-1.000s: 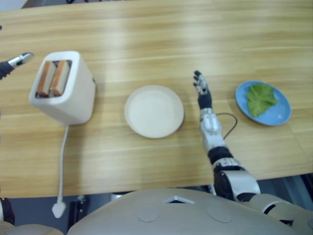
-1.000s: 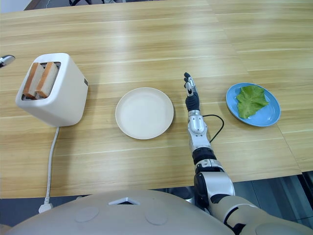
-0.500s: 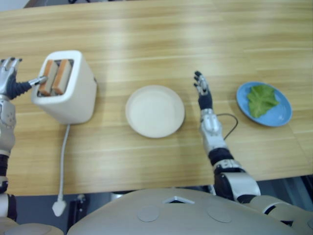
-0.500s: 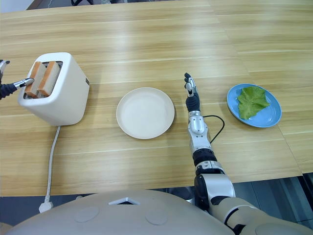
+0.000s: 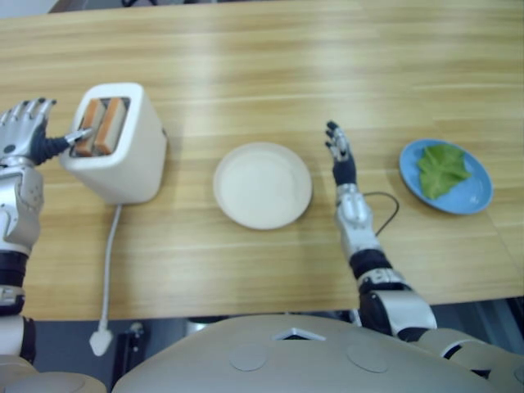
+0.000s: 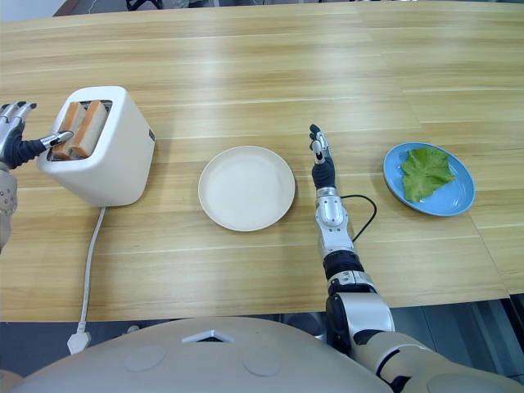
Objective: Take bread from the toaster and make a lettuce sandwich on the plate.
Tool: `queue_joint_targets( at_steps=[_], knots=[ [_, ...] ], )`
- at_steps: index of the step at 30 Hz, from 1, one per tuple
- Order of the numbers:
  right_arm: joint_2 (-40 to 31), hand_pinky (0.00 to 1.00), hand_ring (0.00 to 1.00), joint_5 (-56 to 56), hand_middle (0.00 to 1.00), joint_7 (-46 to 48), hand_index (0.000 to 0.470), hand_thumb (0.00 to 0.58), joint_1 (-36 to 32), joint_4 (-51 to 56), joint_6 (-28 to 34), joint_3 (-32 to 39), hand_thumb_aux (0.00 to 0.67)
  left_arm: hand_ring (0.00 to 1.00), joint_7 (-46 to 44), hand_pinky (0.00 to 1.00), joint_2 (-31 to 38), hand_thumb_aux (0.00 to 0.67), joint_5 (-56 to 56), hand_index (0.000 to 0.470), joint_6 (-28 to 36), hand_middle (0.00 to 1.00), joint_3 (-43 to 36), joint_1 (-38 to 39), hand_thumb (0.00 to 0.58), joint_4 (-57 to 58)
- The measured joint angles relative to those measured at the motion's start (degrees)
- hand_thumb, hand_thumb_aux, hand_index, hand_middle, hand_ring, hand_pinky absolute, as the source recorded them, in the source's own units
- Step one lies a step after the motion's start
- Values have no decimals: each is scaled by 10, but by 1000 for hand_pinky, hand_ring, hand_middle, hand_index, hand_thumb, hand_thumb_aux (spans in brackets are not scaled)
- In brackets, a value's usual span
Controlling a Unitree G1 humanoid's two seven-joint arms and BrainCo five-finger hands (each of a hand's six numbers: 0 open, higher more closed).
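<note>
A white toaster [image 6: 110,160] stands at the table's left with two bread slices [image 6: 82,128] sticking out of its slots. My left hand [image 6: 18,139] is at the toaster's left side, fingers spread, one fingertip at the nearer slice. An empty cream plate [image 6: 246,187] lies at the table's middle. My right hand [image 6: 320,155] is held open above the table, just right of the plate. A lettuce leaf [image 6: 423,171] lies on a blue plate [image 6: 454,199] at the right.
The toaster's white cord [image 6: 88,270] runs down over the table's front edge to a plug [image 6: 75,341]. A thin black cable [image 6: 365,214] loops beside my right wrist. The wooden table [image 6: 246,57] stretches far behind.
My left hand has come in from the left edge and up to the toaster, one finger now at the bread. The camera has shifted slightly. The right hand has not moved.
</note>
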Motion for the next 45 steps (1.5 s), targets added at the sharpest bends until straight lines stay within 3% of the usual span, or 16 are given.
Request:
queue_joint_targets(
  at_steps=[13, 14, 15, 16, 17, 18, 19, 20, 35, 45],
  knots=[
    [0, 0, 0, 0, 0, -7, 0, 0, 2, 0, 5, 0, 0, 0, -10, 0, 0, 0, 22, 0, 25, 0, -8, 15, 0, -42],
    [0, 0, 0, 0, 0, -7, 0, 0, 2, 0, 5, 0, 0, 0, -10, 0, 0, 71, 23, 49, 25, 0, -8, 15, 116, -42],
    [0, 0, 0, 0, 0, -7, 0, 0, 2, 0, 5, 0, 0, 0, -10, 0, 0, 349, 24, 240, 25, 0, -8, 15, 447, -42],
    [-1, 0, 0, 0, 0, -7, 0, 0, 3, 0, 5, 0, 0, 0, -11, 0, 0, 544, 24, 373, 25, 0, -8, 15, 559, -42],
    [-1, 0, 0, 0, 0, -7, 0, 0, 3, 0, 5, 0, 0, 8, -11, 8, 0, 670, 24, 460, 23, 8, -8, 15, 580, -43],
    [-1, 0, 0, 0, 0, -7, 0, 0, 4, -1, 5, 0, 0, 8, -13, 8, 0, 670, 23, 460, 22, 8, -8, 13, 580, -44],
    [-1, 0, 0, 0, 0, -8, 0, 0, 4, -1, 5, 0, 0, 894, -14, 894, 0, 670, 21, 460, 19, 894, -8, 11, 580, -45],
    [-1, 0, 0, 0, 0, -8, 0, 0, 5, -2, 6, -1, 0, 1000, -15, 1000, 0, 670, 17, 460, 14, 1000, -8, 11, 580, -48],
    [-3, 0, 0, 0, 0, -10, 0, 0, 12, -4, 8, -1, 0, 1000, -12, 1000, -5, 670, -21, 460, -10, 1000, 2, 10, 580, -59],
    [-4, 0, 0, 0, 0, -12, 0, 0, 12, -4, 11, -1, 0, 1000, -74, 1000, -67, 670, -262, 460, -90, 1000, 133, 8, 580, -88]
  ],
)
